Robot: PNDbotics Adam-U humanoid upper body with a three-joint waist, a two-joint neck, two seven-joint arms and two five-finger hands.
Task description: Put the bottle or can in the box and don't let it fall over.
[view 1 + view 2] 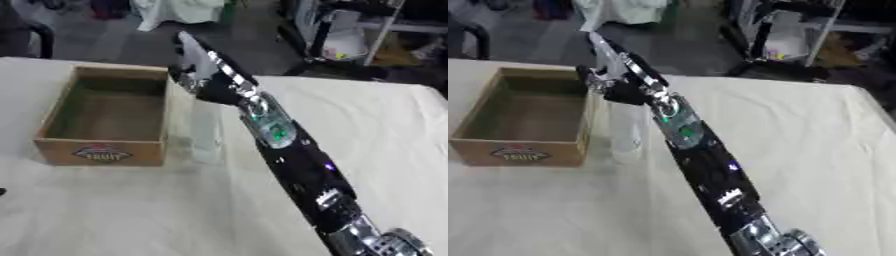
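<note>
White cloth table [367, 125], cardboard box [105, 117], clear bottle [199, 131], grey floor [114, 40] beyond.

Clear bottle [199, 131] (see-through, hard to make out) stands upright on the table, just right of the box [107, 152]. Box is open-topped brown cardboard with a label on front.

Tan cardboard box [103, 150] with red-and-white label, clear bottle [626, 131], cream tablecloth [376, 120], black-and-silver arm [306, 170]
</note>
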